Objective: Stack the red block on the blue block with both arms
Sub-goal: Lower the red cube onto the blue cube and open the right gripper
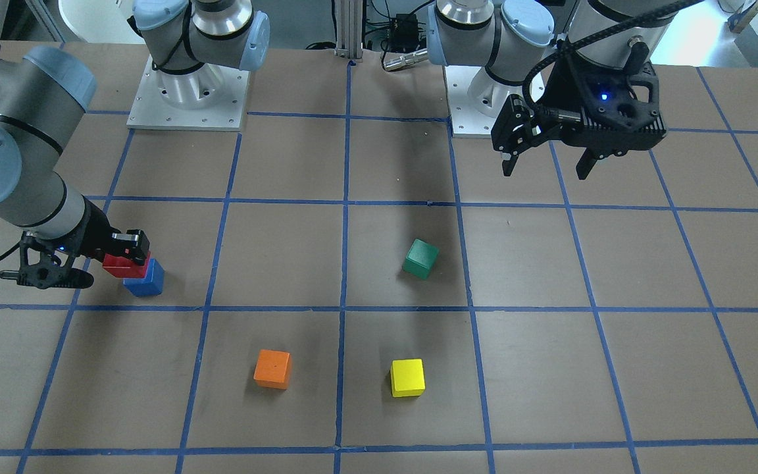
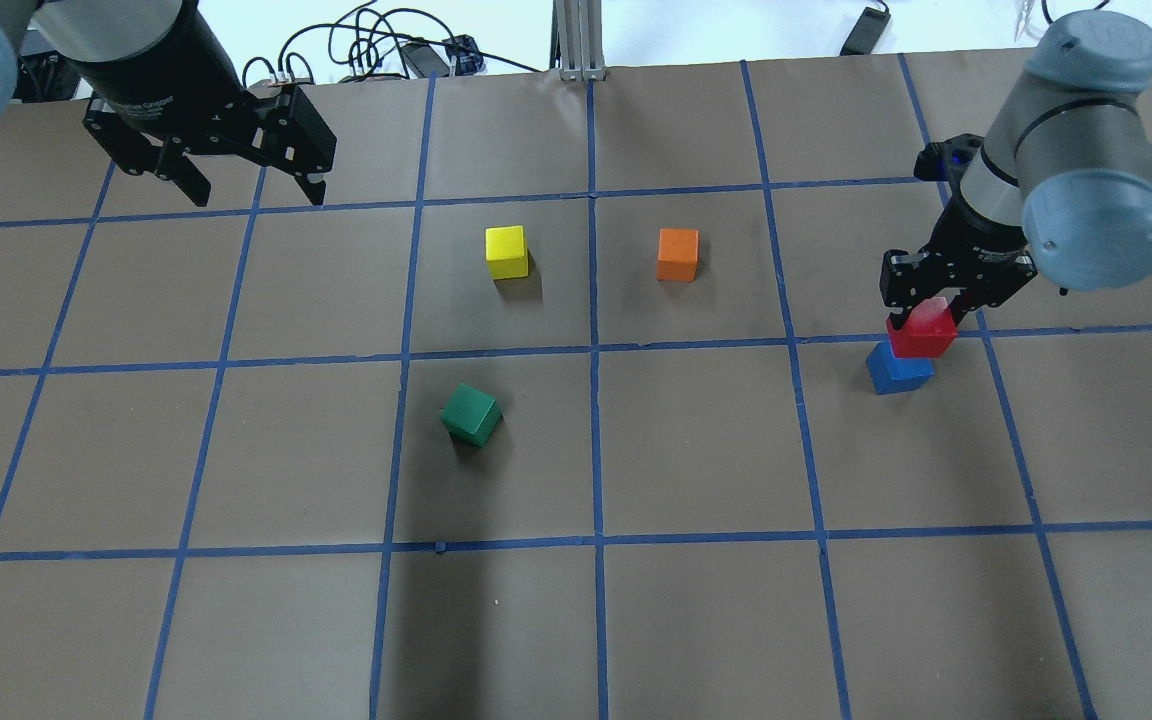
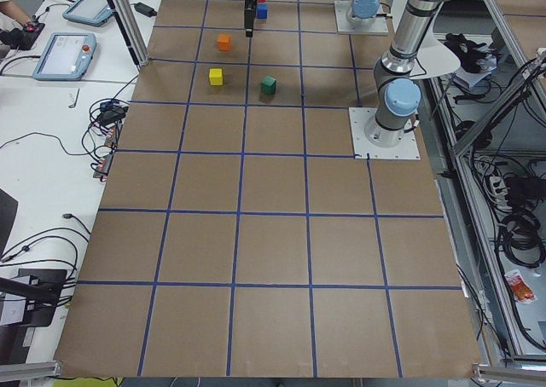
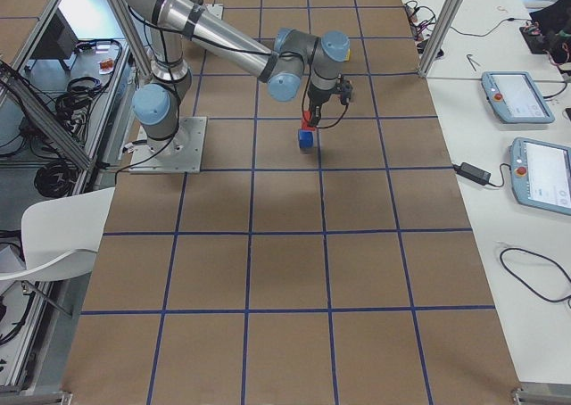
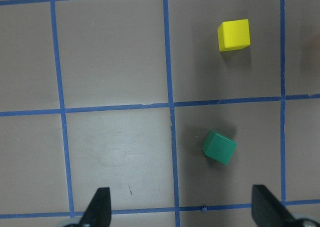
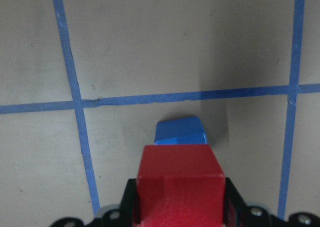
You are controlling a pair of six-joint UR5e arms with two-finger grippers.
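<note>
My right gripper [image 2: 926,322] is shut on the red block [image 2: 922,330] and holds it just above the blue block [image 2: 898,368], a little off to one side. In the front view the red block [image 1: 124,263] overlaps the blue block [image 1: 145,279]. The right wrist view shows the red block [image 6: 180,179] between the jaws, with the blue block [image 6: 180,131] partly hidden beyond it. I cannot tell whether the two blocks touch. My left gripper [image 2: 248,190] is open and empty, raised high over the table; it also shows in the front view [image 1: 545,166].
A green cube [image 2: 470,414] lies tilted near the middle. A yellow cube [image 2: 506,251] and an orange cube [image 2: 677,254] sit farther out. The table is brown with a blue tape grid. Both arm bases [image 1: 188,99] stand at the robot's edge.
</note>
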